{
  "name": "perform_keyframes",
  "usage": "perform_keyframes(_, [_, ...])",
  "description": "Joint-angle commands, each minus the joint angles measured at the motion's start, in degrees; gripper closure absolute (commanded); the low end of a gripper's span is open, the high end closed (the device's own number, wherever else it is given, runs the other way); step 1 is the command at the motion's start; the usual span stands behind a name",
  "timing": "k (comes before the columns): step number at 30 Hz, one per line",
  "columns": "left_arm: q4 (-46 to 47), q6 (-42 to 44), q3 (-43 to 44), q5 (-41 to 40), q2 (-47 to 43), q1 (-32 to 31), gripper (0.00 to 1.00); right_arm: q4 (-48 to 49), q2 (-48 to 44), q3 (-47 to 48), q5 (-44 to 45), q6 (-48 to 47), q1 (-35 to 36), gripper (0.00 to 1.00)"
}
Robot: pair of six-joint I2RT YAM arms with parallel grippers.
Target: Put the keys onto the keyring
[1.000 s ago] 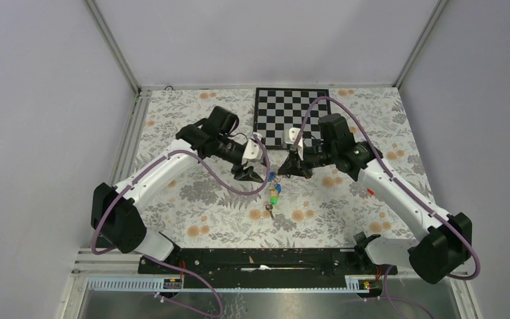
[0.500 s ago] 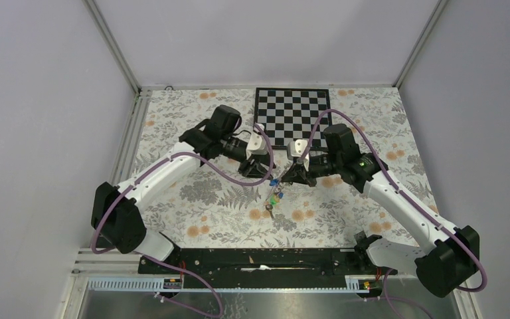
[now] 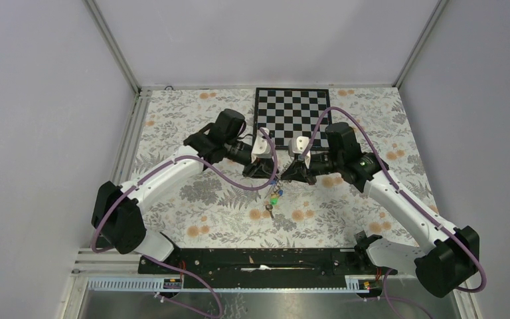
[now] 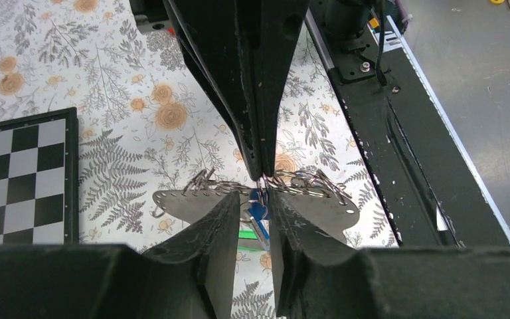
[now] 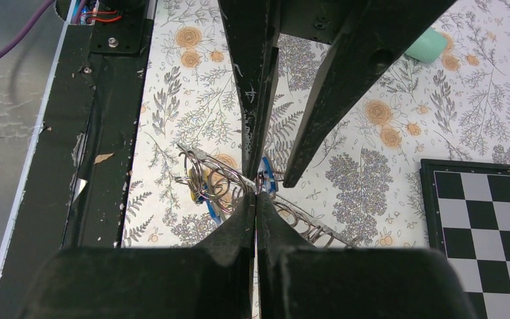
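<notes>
Two hands tip-to-tip near chessboard point(image 3: 291, 113); right hand point(image 3: 285, 176) pinched keyring point(image 5: 260, 178), left hand point(image 3: 269, 177) slightly spread round blue key point(image 4: 256, 210), narrower than before.

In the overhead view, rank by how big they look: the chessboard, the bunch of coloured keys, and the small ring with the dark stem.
1. the chessboard, by far the largest.
2. the bunch of keys.
3. the small ring with the dark stem, smallest; both are tiny here, so the margin is slim.
</notes>
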Motion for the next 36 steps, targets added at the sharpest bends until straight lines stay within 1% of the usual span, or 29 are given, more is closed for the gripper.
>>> perform_keyframes(1, [2.22,0.33,-0.90,-0.25,-0.82,-0.20,0.74,3.33,-1.48,-0.05,-2.77,0.63,-0.51,1.00])
perform_keyframes(8, [2.22,0.55,-0.90,0.13,-0.31,-0.20,0.78,3.63,-1.33,-0.08,-2.87,1.09,-0.55,1.00])
perform_keyframes(11, [2.55,0.07,-0.65,0.63,0.03,-0.21,0.85,4.03,-1.14,-0.30,-3.00,1.43,-0.60,1.00])
perform_keyframes(21, [2.66,-0.22,-0.25,1.04,0.87,-0.37,1.00,4.71,-1.21,-0.59,-2.75,2.06,-0.76,1.00])
perform_keyframes(25, [2.54,-0.43,0.03,0.21,0.19,-0.36,1.00,5.16,-1.31,-1.32,-2.13,1.96,-1.04,1.00])
perform_keyframes(29, [0.66,-0.34,0.96,-2.68,-0.81,-0.38,1.00,5.77,-1.68,-2.72,-1.04,1.42,-1.52,0.99])
perform_keyframes(32, [-0.55,-2.21,2.51,-7.63,-1.16,-0.88,1.00,6.95,-1.95,-4.35,-0.55,1.29,-1.54,0.94])
perform_keyframes(36, [-4.60,-2.90,6.30,-14.17,-0.37,-2.56,1.00,9.49,-1.49,-6.20,-1.07,2.31,-1.57,0.89])
